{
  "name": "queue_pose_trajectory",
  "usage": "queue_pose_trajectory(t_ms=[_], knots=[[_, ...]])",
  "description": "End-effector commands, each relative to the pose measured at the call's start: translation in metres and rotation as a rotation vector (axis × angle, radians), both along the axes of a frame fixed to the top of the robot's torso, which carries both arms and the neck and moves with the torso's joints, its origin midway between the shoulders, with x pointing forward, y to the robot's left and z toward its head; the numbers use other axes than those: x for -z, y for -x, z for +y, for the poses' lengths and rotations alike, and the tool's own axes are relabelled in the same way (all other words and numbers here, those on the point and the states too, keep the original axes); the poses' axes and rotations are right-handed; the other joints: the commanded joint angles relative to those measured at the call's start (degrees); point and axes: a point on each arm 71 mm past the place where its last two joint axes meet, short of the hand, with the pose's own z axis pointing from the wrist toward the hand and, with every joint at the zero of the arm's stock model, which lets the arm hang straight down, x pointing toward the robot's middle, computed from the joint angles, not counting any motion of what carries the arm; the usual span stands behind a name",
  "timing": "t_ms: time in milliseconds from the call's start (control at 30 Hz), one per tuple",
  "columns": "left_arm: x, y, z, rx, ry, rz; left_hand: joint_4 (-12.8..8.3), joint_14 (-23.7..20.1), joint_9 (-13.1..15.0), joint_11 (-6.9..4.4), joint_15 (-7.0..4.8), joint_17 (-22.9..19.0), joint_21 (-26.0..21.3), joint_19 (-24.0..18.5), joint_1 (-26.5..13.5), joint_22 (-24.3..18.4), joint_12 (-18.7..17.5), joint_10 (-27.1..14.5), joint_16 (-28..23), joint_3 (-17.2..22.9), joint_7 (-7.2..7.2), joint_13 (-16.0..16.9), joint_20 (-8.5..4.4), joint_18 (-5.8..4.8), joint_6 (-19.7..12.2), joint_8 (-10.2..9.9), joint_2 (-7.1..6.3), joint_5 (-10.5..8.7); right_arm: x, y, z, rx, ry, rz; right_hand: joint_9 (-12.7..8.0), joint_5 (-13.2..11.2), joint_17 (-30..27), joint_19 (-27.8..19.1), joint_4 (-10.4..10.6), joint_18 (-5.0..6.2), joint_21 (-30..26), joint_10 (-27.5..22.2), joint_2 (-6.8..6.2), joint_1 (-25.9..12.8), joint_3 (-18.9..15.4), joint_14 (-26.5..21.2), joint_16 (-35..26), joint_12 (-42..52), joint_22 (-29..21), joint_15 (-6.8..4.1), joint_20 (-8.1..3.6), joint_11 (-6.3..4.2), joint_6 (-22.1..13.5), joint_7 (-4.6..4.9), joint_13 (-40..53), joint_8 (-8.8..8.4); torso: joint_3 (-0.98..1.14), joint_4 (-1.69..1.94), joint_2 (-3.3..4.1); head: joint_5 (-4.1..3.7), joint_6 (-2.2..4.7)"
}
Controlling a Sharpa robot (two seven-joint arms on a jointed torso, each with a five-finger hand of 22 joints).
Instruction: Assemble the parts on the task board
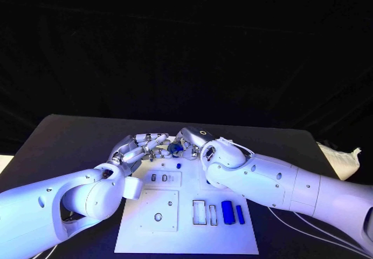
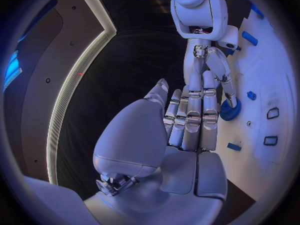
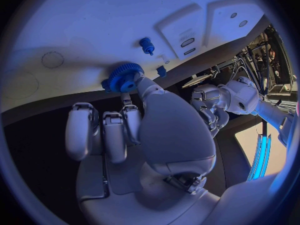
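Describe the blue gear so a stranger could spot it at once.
Find the white board on the black table and go to its far edge, where the two robot hands meet. The gear is pinched in the right robot hand there. It is round, toothed, with a centre hole, unlike the small peg nearby.

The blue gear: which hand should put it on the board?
The right hand, probably. It already pinches the blue gear at the task board's far edge, while the left hand beside it holds nothing.
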Motion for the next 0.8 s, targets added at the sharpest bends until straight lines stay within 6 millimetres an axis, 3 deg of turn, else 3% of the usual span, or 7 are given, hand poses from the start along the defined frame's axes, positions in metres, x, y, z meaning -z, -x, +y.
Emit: queue_pose_trajectory(t_ms=[33, 200, 367, 533, 800], knots=[[-0.0010, 0.0003, -0.0022, 0.017, 0.017, 0.002, 0.0, -0.4, -0.1, 0.03, 0.07, 0.0, 0.3, -0.1, 0.5, 0.1, -0.3, 0.0, -0.3, 0.3, 0.29, -0.1, -0.07, 0.55, 0.3, -0.2, 0.06, -0.07, 0.0030, 0.0014, 0.0024, -0.022, 0.024, 0.013, 0.8, 0.5, 10.2, -0.2, -0.2, -1.06, 0.3, -0.4, -0.38, -0.5, 0.3, 5.0, 0.0, -0.8, -0.1, -0.13, -0.22, 0.46, 0.4, -0.33, 2.5, -0.53, 0.02, -0.11, 0.00, 0.07, -0.01], [-0.0009, 0.0005, -0.0025, 0.019, 0.017, 0.005, 0.0, -0.4, -0.1, 0.03, 0.07, 0.0, 0.3, -0.1, 0.5, 0.1, -0.3, 0.0, -0.3, 0.3, 0.29, -0.1, -0.07, 0.55, 0.3, -0.2, 0.06, -0.07, 0.0025, -0.0006, -0.0001, 0.001, 0.005, 0.001, -0.1, 0.6, 10.0, -0.6, -0.4, -0.99, 0.0, -3.3, -1.76, -1.6, 0.2, 5.0, -0.1, -6.1, -0.6, 0.70, 0.41, 1.49, -3.5, 0.93, -1.6, -2.59, 0.00, -0.09, 0.04, -0.04, 0.11], [-0.0009, 0.0007, -0.0027, 0.021, 0.018, 0.007, 0.1, -0.4, -0.1, 0.05, 0.08, 0.1, 0.4, -0.2, 0.5, 0.1, -0.3, 0.0, -0.4, 0.3, 0.31, -0.1, -0.07, 0.54, 0.3, -0.3, 0.06, -0.08, 0.0029, -0.0020, -0.0012, 0.003, -0.011, 0.005, -1.3, -1.6, 9.6, -1.1, 0.3, -0.83, -0.4, -5.7, -2.87, -3.4, -1.3, 4.9, -0.4, -10.4, -1.3, 1.66, 1.37, 2.56, -9.1, 2.02, -4.8, -2.62, 0.00, -0.05, -0.01, 0.02, 0.17], [-0.0008, 0.0010, -0.0030, 0.024, 0.018, 0.009, 0.1, -0.4, -0.1, 0.07, 0.09, 0.1, 0.4, -0.2, 0.4, 0.1, -0.4, -0.1, -0.4, 0.4, 0.35, -0.1, -0.06, 0.54, 0.2, -0.3, 0.02, -0.09, 0.0046, -0.0017, -0.0004, -0.008, -0.003, 0.030, -1.3, -1.8, 9.6, -1.3, 1.1, -0.77, -0.5, -5.8, -2.87, -4.3, -2.2, 4.8, -0.4, -10.5, -1.5, 1.87, 1.65, 2.72, -9.4, 2.11, -4.9, -2.37, -0.01, 0.01, 0.02, -0.09, 0.22], [-0.0004, 0.0010, -0.0027, 0.025, 0.016, 0.015, 0.0, -0.4, -0.1, 0.14, 0.14, 0.3, 0.4, -0.2, 0.3, 0.1, -0.4, -0.2, -0.5, 0.5, 0.44, -0.1, -0.05, 0.52, 0.1, -0.4, -0.05, -0.11, 0.0066, -0.0020, -0.0025, -0.010, -0.015, 0.065, -0.9, 0.2, 9.7, -1.1, 2.6, -0.80, -0.3, -4.5, -1.67, -5.6, -3.0, 4.9, -0.4, -8.4, -1.2, 1.72, 1.66, 2.47, -7.4, 1.76, -3.3, -1.79, 0.05, -0.01, 0.06, 0.00, 0.12]])
